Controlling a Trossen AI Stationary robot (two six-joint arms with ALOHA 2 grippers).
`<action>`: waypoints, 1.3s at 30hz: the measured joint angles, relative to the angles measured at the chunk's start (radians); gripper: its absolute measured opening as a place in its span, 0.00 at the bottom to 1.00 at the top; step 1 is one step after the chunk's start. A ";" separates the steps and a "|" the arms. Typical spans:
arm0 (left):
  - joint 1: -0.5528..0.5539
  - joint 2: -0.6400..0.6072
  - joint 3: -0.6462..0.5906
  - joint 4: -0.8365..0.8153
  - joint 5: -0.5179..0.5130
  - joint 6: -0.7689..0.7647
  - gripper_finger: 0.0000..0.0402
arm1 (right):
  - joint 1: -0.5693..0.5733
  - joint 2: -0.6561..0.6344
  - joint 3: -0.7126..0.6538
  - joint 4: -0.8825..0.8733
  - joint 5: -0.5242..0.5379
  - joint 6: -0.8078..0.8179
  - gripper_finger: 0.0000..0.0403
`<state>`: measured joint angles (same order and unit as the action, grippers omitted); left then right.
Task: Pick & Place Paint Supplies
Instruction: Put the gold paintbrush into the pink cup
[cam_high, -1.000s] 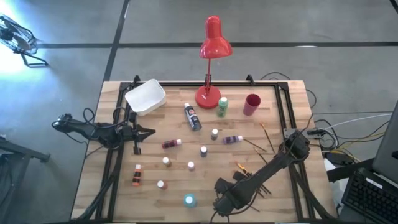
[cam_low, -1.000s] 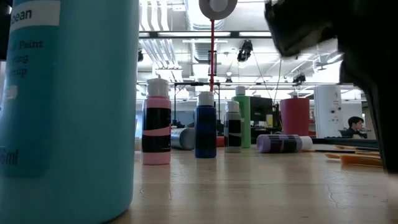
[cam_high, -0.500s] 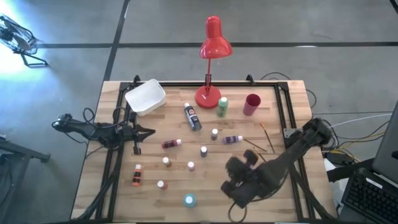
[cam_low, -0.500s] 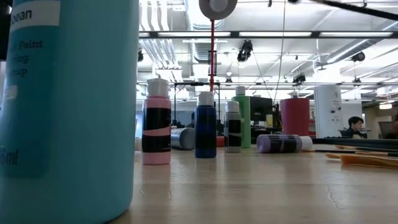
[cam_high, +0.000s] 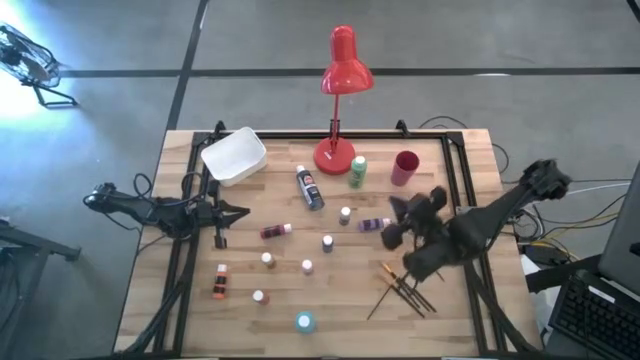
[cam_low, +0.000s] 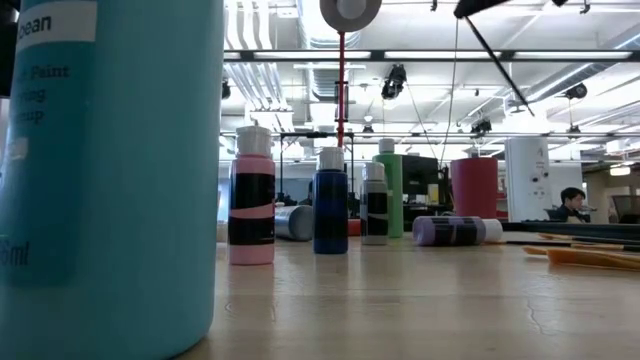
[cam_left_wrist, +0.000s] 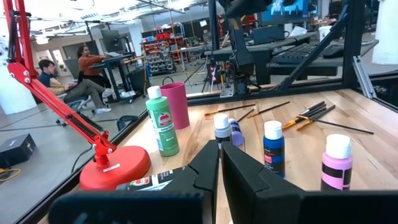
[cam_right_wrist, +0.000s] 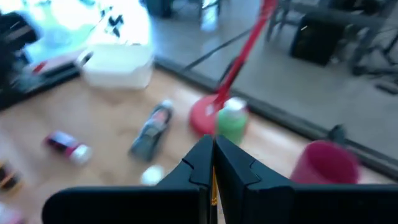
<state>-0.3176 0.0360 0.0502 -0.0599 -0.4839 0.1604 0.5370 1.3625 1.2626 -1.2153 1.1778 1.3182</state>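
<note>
Small paint bottles stand and lie across the wooden table (cam_high: 180, 300): a green one (cam_high: 357, 171), a dark blue one on its side (cam_high: 310, 188), a purple one on its side (cam_high: 372, 224), a teal-capped one (cam_high: 304, 321) near the front. Several paintbrushes (cam_high: 402, 290) lie at the near right. My right gripper (cam_high: 393, 228) hovers high above the purple bottle, shut on a thin paintbrush (cam_low: 497, 65). My left gripper (cam_high: 243, 211) waits shut at the table's left side, held level, touching nothing. My right gripper pinches a thin paintbrush between its two shut fingers; only a sliver of orange-yellow handle (cam_right_wrist: 213, 183) shows in the gap. The brush slants down below the gripper (cam_low: 480, 6), lifted clear of the table.
A red desk lamp (cam_high: 340, 70) stands on its round base (cam_high: 334, 156) at the far middle, a red cup (cam_high: 405, 167) to its right and a white tub (cam_high: 233, 155) at the far left. Black frame rails (cam_high: 462, 180) run along the table's sides.
My right gripper has risen from the near edge beside the teal-capped bottle and swung toward the far edge, over the purple bottle, turning from pointing down to nearly level. It has stayed shut, carrying the paintbrush up off the table.
</note>
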 joint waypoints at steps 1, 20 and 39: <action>0.000 0.000 0.000 0.000 0.000 0.000 0.06 | -0.014 -0.031 -0.022 0.002 0.017 -0.002 0.02; 0.000 0.000 0.000 0.000 0.000 0.000 0.06 | -0.312 -0.496 -0.397 0.870 0.025 -0.952 0.02; 0.000 0.000 0.000 0.000 0.000 0.000 0.06 | -0.836 -0.586 -0.667 1.311 -0.404 -1.183 0.02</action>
<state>-0.3175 0.0360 0.0502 -0.0600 -0.4842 0.1608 -0.2989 0.7761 0.5958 0.0961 0.7734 0.1354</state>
